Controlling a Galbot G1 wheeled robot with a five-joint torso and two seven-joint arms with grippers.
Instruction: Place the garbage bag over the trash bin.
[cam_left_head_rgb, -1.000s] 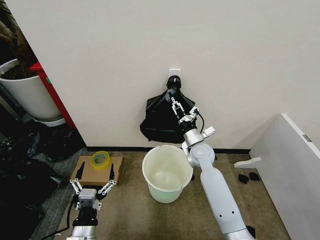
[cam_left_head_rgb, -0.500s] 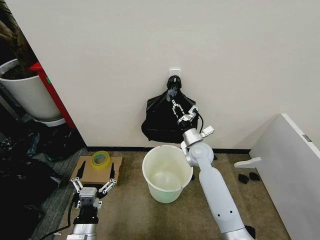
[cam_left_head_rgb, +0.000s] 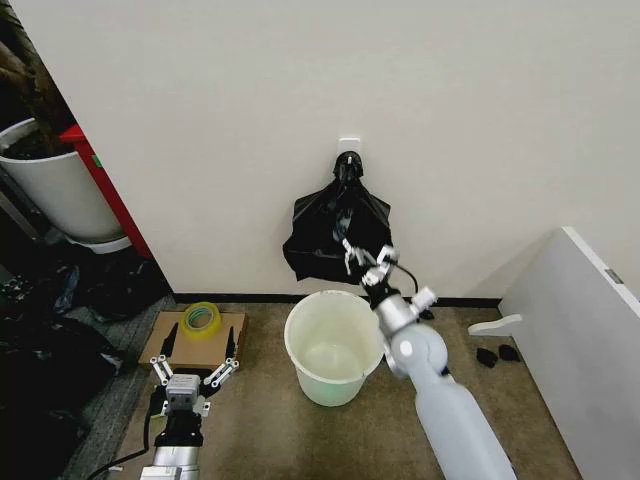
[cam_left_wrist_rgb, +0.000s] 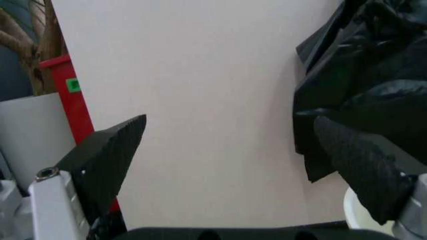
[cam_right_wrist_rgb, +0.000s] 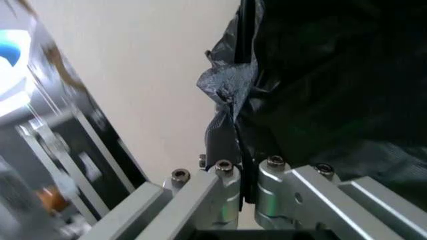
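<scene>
The right gripper (cam_left_head_rgb: 362, 262) is reaching up to the wall, and its fingers are pinched tight on a fold of the garbage bag (cam_left_head_rgb: 330, 235). The bag hangs from a hook (cam_left_head_rgb: 348, 158) above the gripper. It looks thin, light, soft and slippery, so a bunched fold is a good place to hold. The trash bin (cam_left_head_rgb: 334, 345) stands open right below the gripper, on the floor. There is bare floor around the bin, but the wall is very close behind. The left gripper (cam_left_head_rgb: 190, 379) waits with its fingers spread wide, beside a cardboard box (cam_left_head_rgb: 190, 345).
</scene>
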